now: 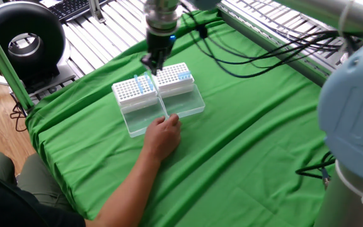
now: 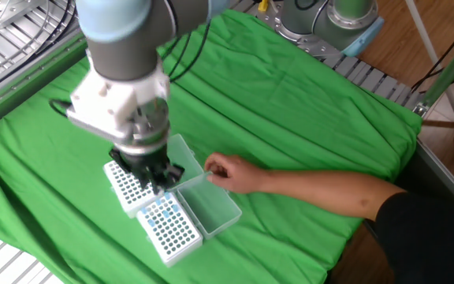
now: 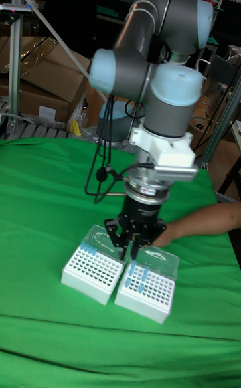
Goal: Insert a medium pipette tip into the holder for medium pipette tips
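Note:
Two white hole-grid racks with clear hinged lids stand side by side on the green cloth. The holder for medium pipette tips (image 1: 130,94) (image 2: 172,233) (image 3: 152,289) has a row of blue tips along the edge next to its look-alike (image 1: 172,75) (image 2: 120,180) (image 3: 92,271). My gripper (image 1: 150,65) (image 2: 158,183) (image 3: 130,252) hangs just above that blue row, over the seam between the racks. Its fingers are close together and seem to pinch a thin medium pipette tip pointing down. In the other fixed view the gripper hides part of the look-alike rack.
A person's hand (image 1: 161,135) (image 2: 227,173) (image 3: 181,231) rests on the open lids (image 1: 142,116), the arm reaching in across the cloth. Black cables (image 1: 263,60) trail behind the arm. A round black device (image 1: 24,38) and metal rollers lie beyond the cloth edge.

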{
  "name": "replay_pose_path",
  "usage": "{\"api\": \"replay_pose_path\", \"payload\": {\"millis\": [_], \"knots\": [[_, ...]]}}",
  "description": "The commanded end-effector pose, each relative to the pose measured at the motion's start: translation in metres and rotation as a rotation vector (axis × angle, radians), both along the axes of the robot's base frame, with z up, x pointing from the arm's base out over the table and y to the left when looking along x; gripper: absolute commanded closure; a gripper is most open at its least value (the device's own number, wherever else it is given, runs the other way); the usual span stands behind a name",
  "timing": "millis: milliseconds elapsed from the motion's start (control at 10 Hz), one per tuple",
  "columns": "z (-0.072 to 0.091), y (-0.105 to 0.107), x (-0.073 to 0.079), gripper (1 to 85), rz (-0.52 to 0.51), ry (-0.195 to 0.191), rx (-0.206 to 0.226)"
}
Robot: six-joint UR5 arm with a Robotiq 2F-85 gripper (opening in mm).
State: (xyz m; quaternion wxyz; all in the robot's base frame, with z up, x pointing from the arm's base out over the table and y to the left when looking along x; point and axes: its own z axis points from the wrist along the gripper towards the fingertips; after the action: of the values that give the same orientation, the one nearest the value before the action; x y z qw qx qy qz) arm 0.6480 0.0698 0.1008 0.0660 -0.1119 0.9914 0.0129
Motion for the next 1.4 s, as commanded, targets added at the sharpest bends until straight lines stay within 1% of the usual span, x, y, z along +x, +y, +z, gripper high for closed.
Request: {"api": "replay_pose_path", "payload": {"millis": [0,300,700,1300], "knots": [[-0.005,0.028,0.016,57.0,-0.043,-0.009,0.006],[-0.014,0.033,0.031,57.0,-0.051,-0.031,-0.003],[-0.018,0.032,0.045,57.7,-0.045,-0.045,-0.007],[-0.028,0.029,0.050,59.3,-0.032,-0.060,-0.010]]}}
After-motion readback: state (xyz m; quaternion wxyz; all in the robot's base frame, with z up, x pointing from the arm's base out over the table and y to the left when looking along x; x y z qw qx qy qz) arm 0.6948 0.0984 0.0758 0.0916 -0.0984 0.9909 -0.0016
